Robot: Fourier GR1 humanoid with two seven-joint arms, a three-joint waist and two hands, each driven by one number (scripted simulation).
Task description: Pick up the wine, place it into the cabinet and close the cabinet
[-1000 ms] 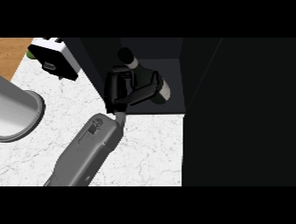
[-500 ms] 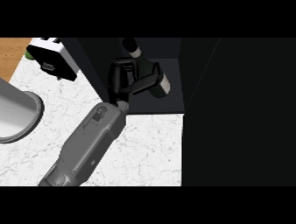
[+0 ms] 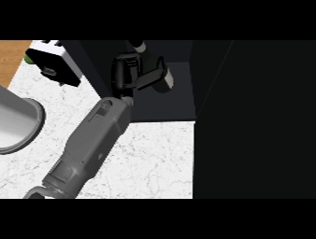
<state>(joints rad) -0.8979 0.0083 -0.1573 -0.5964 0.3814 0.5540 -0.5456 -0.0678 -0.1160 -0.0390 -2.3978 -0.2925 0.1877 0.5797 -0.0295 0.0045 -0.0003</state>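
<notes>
My left hand (image 3: pixel 127 74) reaches into the dark open cabinet (image 3: pixel 178 100), its grey forearm (image 3: pixel 91 140) rising from the lower left. The fingers are curled round the wine bottle (image 3: pixel 162 80), a dark bottle with a pale body; its neck (image 3: pixel 137 46) points toward the back of the cabinet. The bottle is inside the cabinet's opening, above its dark floor. Whether it rests on that floor is hidden by the hand. My right hand does not show.
A large grey cylinder (image 3: pixel 5 121) lies on the white marble counter (image 3: pixel 154 158) at the left. A white and black block (image 3: pixel 53 63) sits at the top left by a wooden surface (image 3: pixel 2 58). A broad dark panel (image 3: pixel 264 121) fills the right side.
My left hand has carried the bottle farther up and deeper into the cabinet, and the forearm has stretched after it.
</notes>
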